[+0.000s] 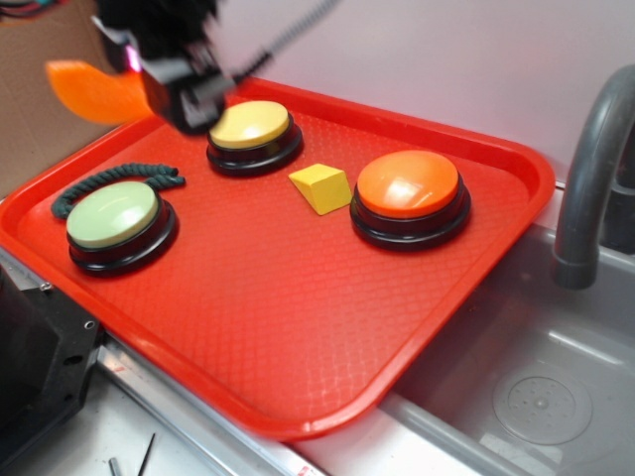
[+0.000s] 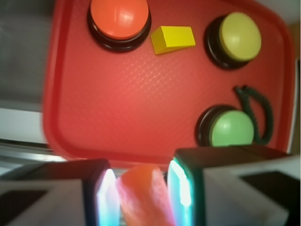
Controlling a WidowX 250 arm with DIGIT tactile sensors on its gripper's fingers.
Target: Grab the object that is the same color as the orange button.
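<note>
Between the glowing pads of the gripper (image 2: 139, 195), the orange crescent piece (image 2: 143, 194) is sitting pinched, the jaws closing on both of its sides. From the exterior view the crescent is sticking out leftward, hanging in the air above the far left corner of the red tray (image 1: 298, 397), clear of its surface. Below are resting the orange button (image 1: 409, 188), the yellow wedge (image 1: 321, 187), the yellow button (image 1: 253, 129) and the green button (image 1: 114, 218). Judging by this, the grab is looking complete, with little remaining.
</note>
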